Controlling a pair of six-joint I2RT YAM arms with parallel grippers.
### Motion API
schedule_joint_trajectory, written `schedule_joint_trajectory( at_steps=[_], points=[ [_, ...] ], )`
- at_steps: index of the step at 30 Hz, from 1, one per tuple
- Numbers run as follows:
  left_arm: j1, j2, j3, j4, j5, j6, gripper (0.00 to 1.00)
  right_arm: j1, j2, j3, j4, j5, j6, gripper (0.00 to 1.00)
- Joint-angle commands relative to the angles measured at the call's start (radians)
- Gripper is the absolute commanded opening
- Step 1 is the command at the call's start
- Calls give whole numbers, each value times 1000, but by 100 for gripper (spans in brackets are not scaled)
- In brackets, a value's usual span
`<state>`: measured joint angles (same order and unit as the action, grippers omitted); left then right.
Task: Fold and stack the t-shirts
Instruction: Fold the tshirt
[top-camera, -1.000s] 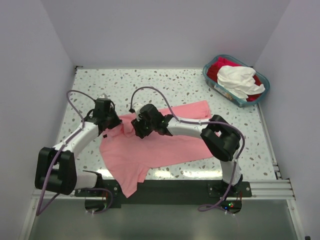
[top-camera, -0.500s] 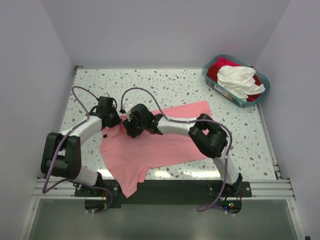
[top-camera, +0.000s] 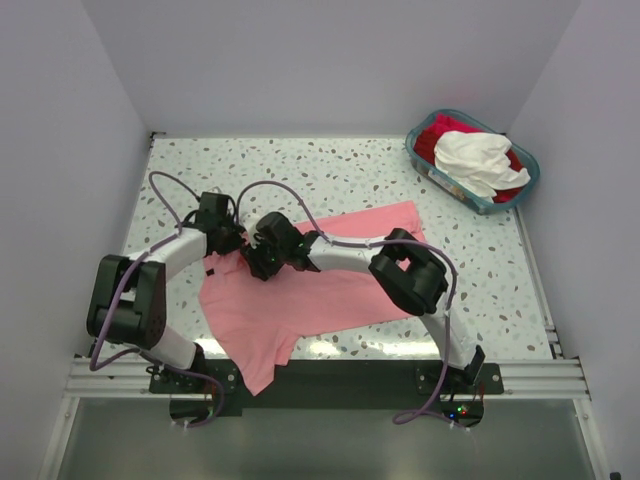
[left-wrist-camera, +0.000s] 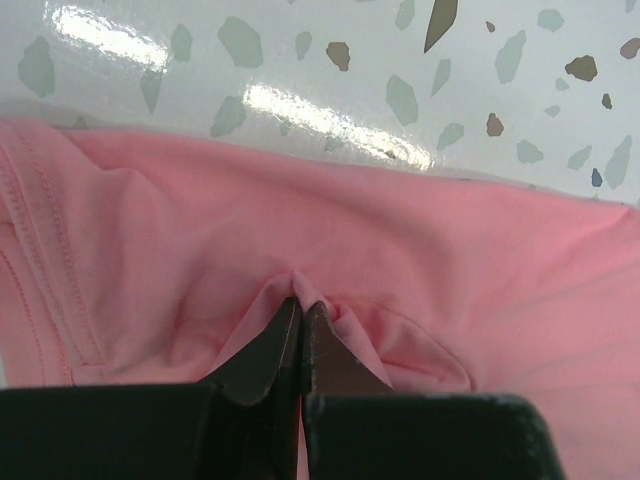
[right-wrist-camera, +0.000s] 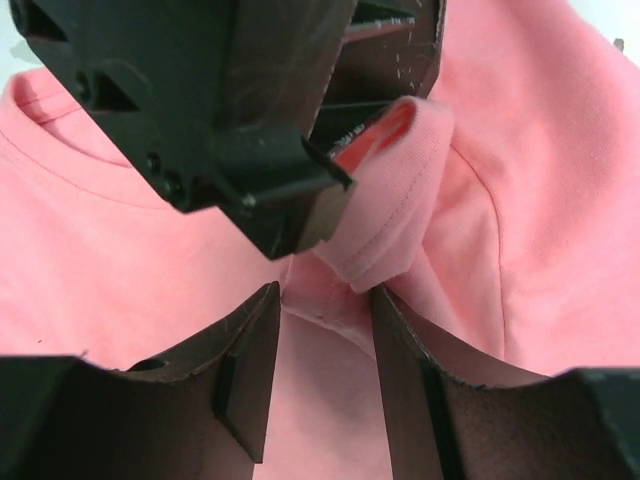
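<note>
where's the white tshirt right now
In the top view, the white t-shirt lies on red cloth in the teal basket at the far right corner of the table, apart from the pink t-shirt.

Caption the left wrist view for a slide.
Left tool pinching a small fold of the salmon-pink t-shirt on the speckled table.

Left fingers (left-wrist-camera: 268, 352) pinched together; right fingers (right-wrist-camera: 245, 380) parted.
</note>
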<state>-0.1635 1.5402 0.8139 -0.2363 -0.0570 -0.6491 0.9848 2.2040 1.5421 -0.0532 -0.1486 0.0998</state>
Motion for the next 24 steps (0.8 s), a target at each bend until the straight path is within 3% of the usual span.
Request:
schedule_joint_trajectory(
  at_steps=[1,11,15,24],
  points=[
    [13,11,33,51,-10,23,0,8,10,29,4,6,-18,45],
    [18,-34,39,15,-9,26,0,8,-50,12,-5,20,-25,6],
    [16,-74,41,-17,-14,28,0,8,-85,9,-25,20,-44,0],
    [18,-160,-18,-61,5,29,0,6,-130,-11,-82,-9,-127,0]
  ],
)
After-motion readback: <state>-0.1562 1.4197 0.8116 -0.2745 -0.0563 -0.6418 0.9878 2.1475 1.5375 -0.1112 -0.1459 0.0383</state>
